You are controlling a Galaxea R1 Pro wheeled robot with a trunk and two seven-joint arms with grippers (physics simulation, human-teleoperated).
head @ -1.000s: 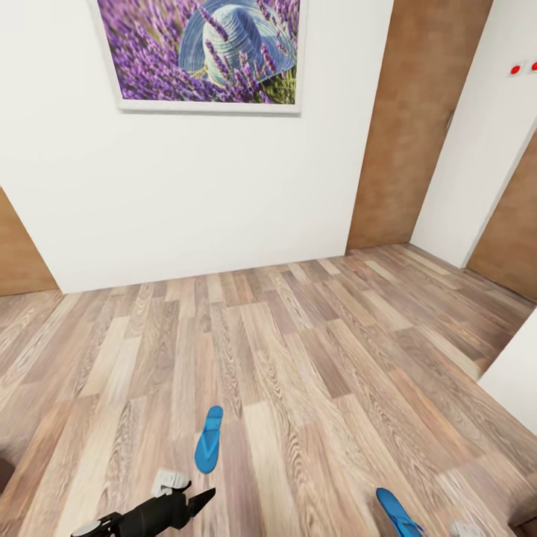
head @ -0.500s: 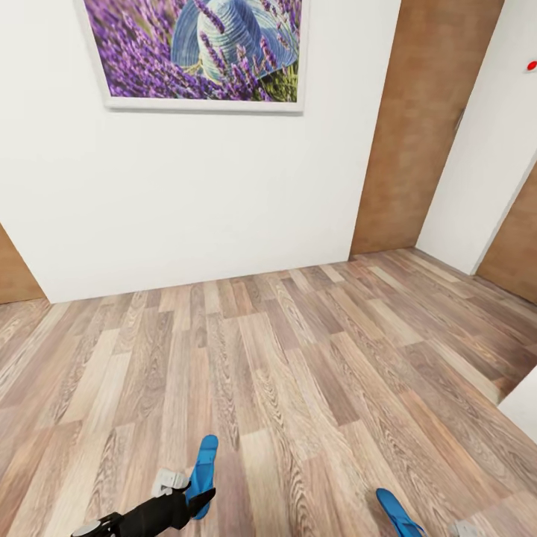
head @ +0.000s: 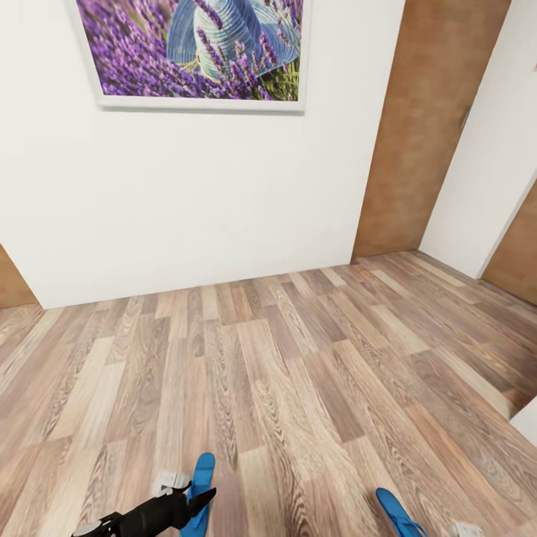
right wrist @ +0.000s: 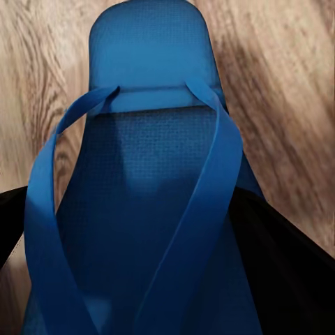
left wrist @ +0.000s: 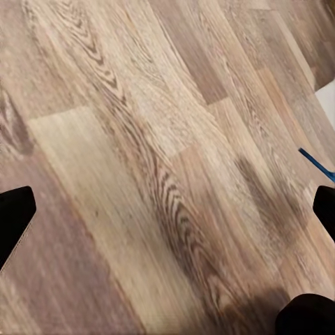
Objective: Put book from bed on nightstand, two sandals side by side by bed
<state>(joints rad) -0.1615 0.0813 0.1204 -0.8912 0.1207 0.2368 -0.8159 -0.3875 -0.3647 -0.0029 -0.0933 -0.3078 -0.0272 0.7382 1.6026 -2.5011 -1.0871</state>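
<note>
Sandal step going on, bed nowhere around yet

The right gripper is pinching one sandal, its dark fingers pressed in on both sides of the sole, and that sandal is poking out at the low edge of the head view. The other sandal is lying flat on the plank floor, right by the left gripper, which is hanging spread wide over bare boards. Probably the robot's carrying this one toward the bed; next it's needing to find the bed and come back for the second.
</note>
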